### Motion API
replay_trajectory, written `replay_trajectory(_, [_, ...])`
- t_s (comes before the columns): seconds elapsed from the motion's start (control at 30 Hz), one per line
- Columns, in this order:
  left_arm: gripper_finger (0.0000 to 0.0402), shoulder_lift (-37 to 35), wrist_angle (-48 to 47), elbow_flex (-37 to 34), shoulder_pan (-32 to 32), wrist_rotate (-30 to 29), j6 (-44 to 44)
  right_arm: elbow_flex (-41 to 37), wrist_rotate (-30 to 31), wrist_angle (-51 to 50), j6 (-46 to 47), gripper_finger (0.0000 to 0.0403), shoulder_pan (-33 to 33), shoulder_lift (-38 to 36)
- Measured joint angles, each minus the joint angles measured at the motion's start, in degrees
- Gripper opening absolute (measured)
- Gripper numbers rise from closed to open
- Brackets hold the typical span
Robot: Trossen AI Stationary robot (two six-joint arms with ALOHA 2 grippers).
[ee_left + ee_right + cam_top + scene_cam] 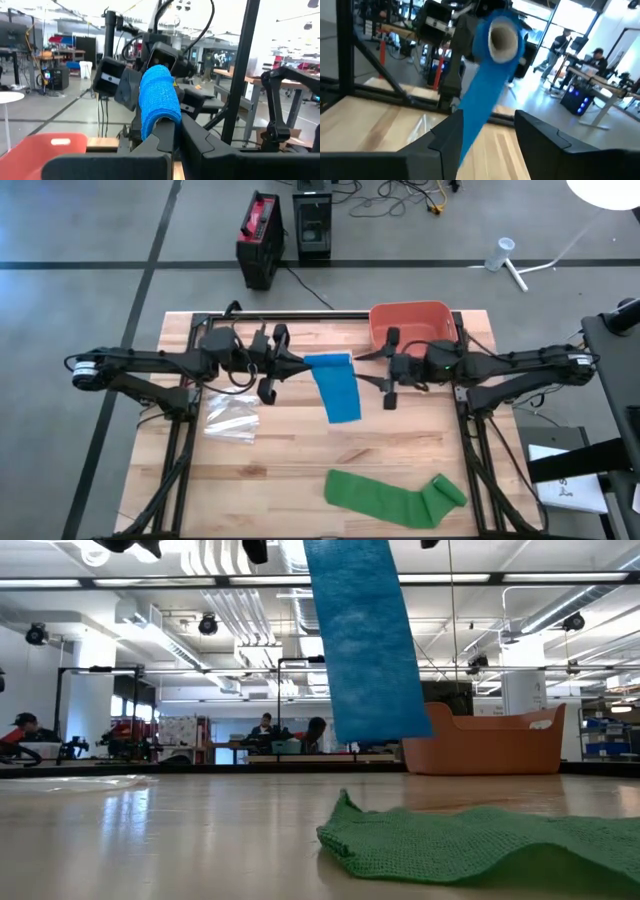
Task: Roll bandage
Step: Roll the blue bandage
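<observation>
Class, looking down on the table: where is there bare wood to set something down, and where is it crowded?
Free: the near-left corner, between the plastic bag and green bandage. Crowded: the far strip, where the left gripper, blue bandage, right gripper and red bin cluster.

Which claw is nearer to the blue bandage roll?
Left. The left claw is shut on the blue bandage at its rolled end. The right claw sits open just off the roll's other side, not touching it.

- Bandage [335, 390]: bright blue, plain.
- 2nd bandage [395, 495]: green, knitted look.
- Bin [412, 320]: orange-red.
- Counter [300, 460]: light wood w/ grain.
- Plastic bag [232, 418]: clear.
</observation>
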Motion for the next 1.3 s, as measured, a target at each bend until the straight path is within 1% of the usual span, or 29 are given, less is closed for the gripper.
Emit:
replay_trajectory(0.07, [0.0000,0.48,0.41,0.00,-0.02,0.34,-0.02,0.38,0.34,2.74,-1.25,0.0171,-0.21,2.18])
replay_trajectory(0.2, [0.0000,0.65,0.36,0.00,-0.13,3.32,-0.40,1.38,1.38,5.61,-3.82,0.0165,-0.44,5.14])
replay_trajectory(0.37, [0.0000,0.65,-0.85,0.00,-0.22,4.72,-0.46,2.83,1.37,3.55,-6.07,0.0143,-0.35,7.00])
replay_trajectory(0.47, [0.0000,0.65,-3.17,0.00,-0.22,4.70,-0.05,3.73,1.51,-0.20,-6.91,0.0131,-0.35,5.52])
replay_trajectory(0.6, [0.0000,0.54,-3.95,-0.20,-0.22,4.70,1.41,4.63,1.58,-0.06,-4.78,0.0125,-0.37,3.46])
replay_trajectory(0.63, [0.0000,0.54,-4.23,-0.33,-0.22,4.71,2.06,5.18,1.66,-1.76,-4.08,0.0125,-0.37,2.96])
replay_trajectory(0.7, [0.0000,0.57,-5.64,-0.54,-0.22,4.70,3.12,6.46,2.90,-8.82,-2.91,0.0128,-0.35,1.60])
replay_trajectory(0.8, [0.0000,0.58,-7.93,-0.55,-0.22,4.43,5.03,8.82,4.52,-14.95,-0.23,0.0135,-0.35,-0.38])
replay_trajectory(0.87, [0.0000,0.70,-8.60,-0.58,-0.22,3.15,5.87,9.26,4.12,-13.90,2.22,0.0138,-0.31,-0.87])
replay_trajectory(0.97, [0.0000,1.49,-8.56,-0.65,-0.22,1.57,6.76,9.13,-0.09,-11.10,4.41,0.0137,0.32,0.08])
replay_trajectory(1.0, [0.0000,1.67,-8.62,-0.66,-0.22,1.51,7.00,9.09,-0.57,-10.12,5.03,0.0134,0.65,0.64])
replay_trajectory(1.07, [0.0000,2.03,-8.34,-0.68,-0.22,1.49,7.19,9.12,-0.61,-7.72,5.33,0.0123,0.83,2.23])
replay_trajectory(1.13, [0.0000,2.20,-8.21,-0.70,-0.22,1.36,7.17,9.05,-0.40,-8.31,6.07,0.0105,0.75,3.68])
replay_trajectory(1.3, [0.0000,2.24,-8.30,-0.79,-0.22,1.09,6.93,11.19,-0.47,-9.65,9.07,0.0034,0.81,7.57])
